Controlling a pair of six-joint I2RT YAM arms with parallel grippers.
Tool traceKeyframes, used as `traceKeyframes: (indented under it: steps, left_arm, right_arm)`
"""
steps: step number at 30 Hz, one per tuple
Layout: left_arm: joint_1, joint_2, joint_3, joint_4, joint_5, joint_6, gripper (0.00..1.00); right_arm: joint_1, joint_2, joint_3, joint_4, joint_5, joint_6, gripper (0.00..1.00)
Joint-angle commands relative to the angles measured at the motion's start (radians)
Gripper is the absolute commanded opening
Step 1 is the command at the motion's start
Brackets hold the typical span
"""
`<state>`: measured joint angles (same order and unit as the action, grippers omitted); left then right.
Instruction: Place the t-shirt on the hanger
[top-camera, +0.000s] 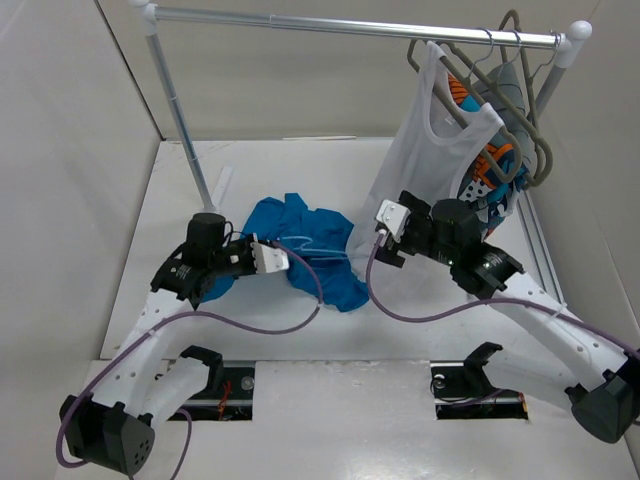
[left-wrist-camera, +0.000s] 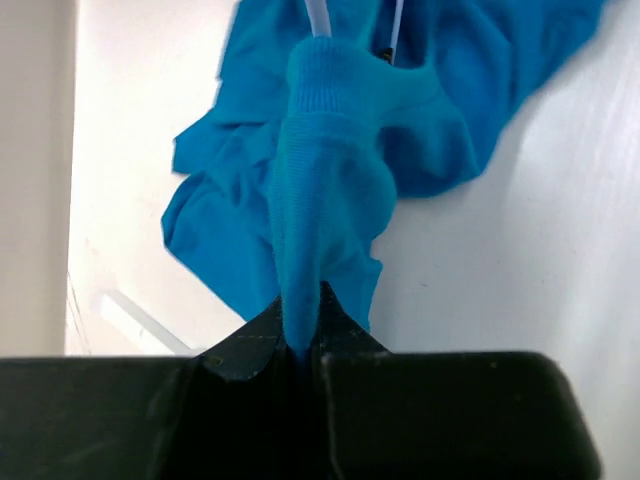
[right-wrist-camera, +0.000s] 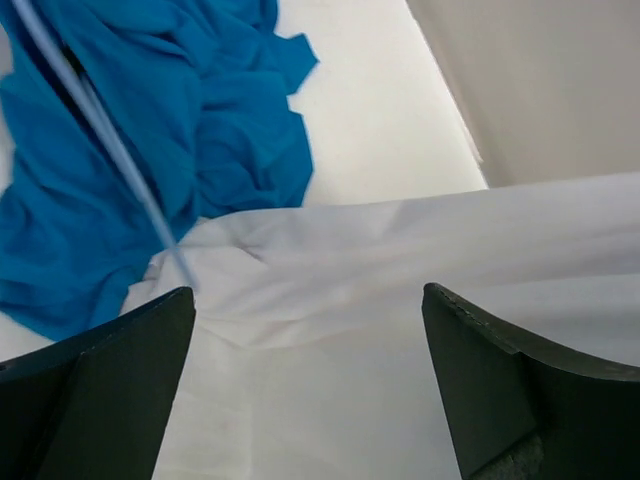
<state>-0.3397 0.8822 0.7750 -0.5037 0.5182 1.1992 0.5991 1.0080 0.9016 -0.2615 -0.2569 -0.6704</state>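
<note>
The left arm reaches low over a crumpled bright blue fabric t-shirt on the white tabletop.
The left pincer pinches a fold; the right pincer hovers spread beside it; a thin pale-blue wire hanger seemingly lies across it.

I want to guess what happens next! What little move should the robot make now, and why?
Probably the open right claw should reach for the hanger lying across the t-shirt and close on it, because the left claw is shut on the blue fabric.
</note>
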Motion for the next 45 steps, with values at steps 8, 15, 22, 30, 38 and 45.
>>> traceKeyframes:
  steps: [8, 15, 22, 30, 38, 45]
  left_arm:
    - [0.088, -0.028, 0.023, 0.179, 0.007, -0.476, 0.00]
    - [0.088, -0.019, 0.032, 0.221, -0.046, -0.650, 0.00]
    - [0.053, 0.015, 0.032, 0.267, -0.098, -0.765, 0.00]
    - [0.033, -0.005, -0.002, 0.337, -0.110, -0.802, 0.00]
    - [0.033, 0.004, 0.007, 0.346, -0.110, -0.822, 0.00]
    - [0.033, -0.008, -0.002, 0.323, -0.112, -0.822, 0.00]
  right_arm:
    - [0.070, 0.121, 0.118, 0.217, 0.380, 0.003, 1.00]
    - [0.018, 0.337, 0.045, 0.369, -0.071, 0.244, 0.72]
    - [0.117, 0.311, -0.105, 0.559, 0.092, 0.554, 0.87]
    - [0.219, 0.371, -0.216, 0.706, 0.235, 0.874, 0.63]
    - [0.219, 0.518, -0.236, 0.826, 0.278, 0.994, 0.62]
    - [0.199, 0.604, -0.194, 0.883, 0.246, 0.940, 0.57]
